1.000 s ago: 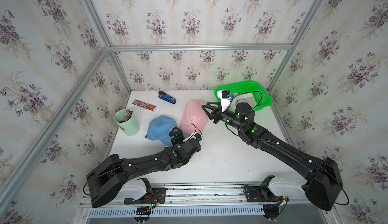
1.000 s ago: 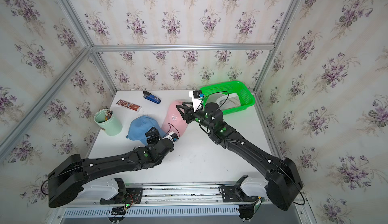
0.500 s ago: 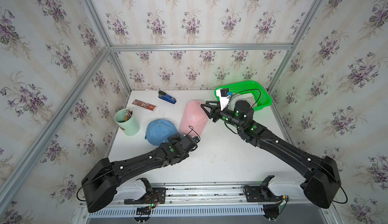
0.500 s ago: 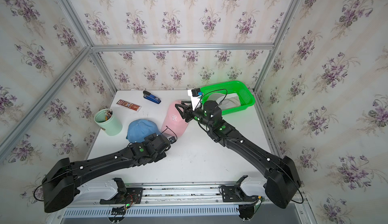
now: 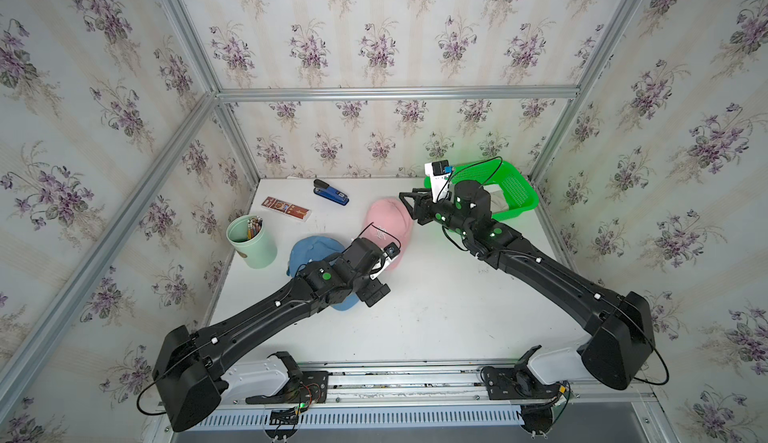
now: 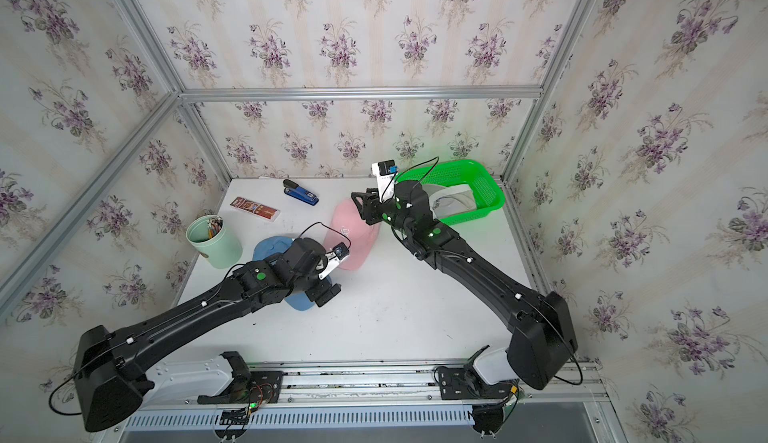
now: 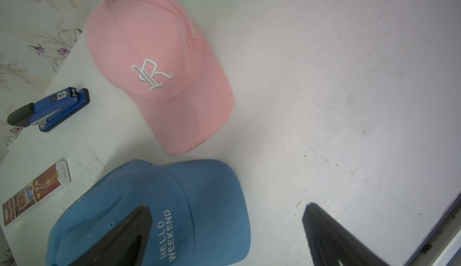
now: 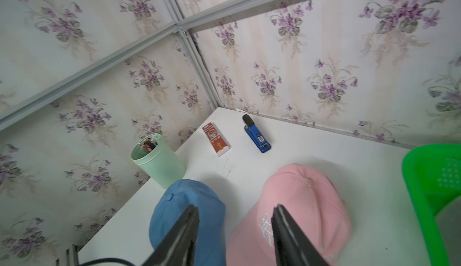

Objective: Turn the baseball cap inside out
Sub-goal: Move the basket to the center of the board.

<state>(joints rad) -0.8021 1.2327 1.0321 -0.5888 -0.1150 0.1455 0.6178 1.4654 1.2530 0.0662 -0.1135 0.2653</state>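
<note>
We judged the task hardly begun; the pink cap [image 5: 388, 225] and the blue cap [image 5: 313, 250] both lay crown up on the white table [image 5: 436, 308], just beside each other, and each showed its outer face, the pink one a white embroidered letter and the blue one the words HELLO WEEKEND in the left wrist view; we saw no lining turned outward on either; which cap the task meant we could not tell. The left gripper [image 7: 225, 206] hung over the blue cap with its jaws spread wide, one finger above the crown and one above bare table, nothing between them; whether it touched the cloth we could not tell. The right gripper [image 8: 235, 206] hovered by the far edge of the pink cap, its jaws parted and empty. So neither cap was held; what was left, in our view, was all of it: take hold of a rim, lift the cap to reach its opening, push the crown through, and set it down lining outward. The green basket [image 5: 515, 196] stood apart in the far right corner.
</note>
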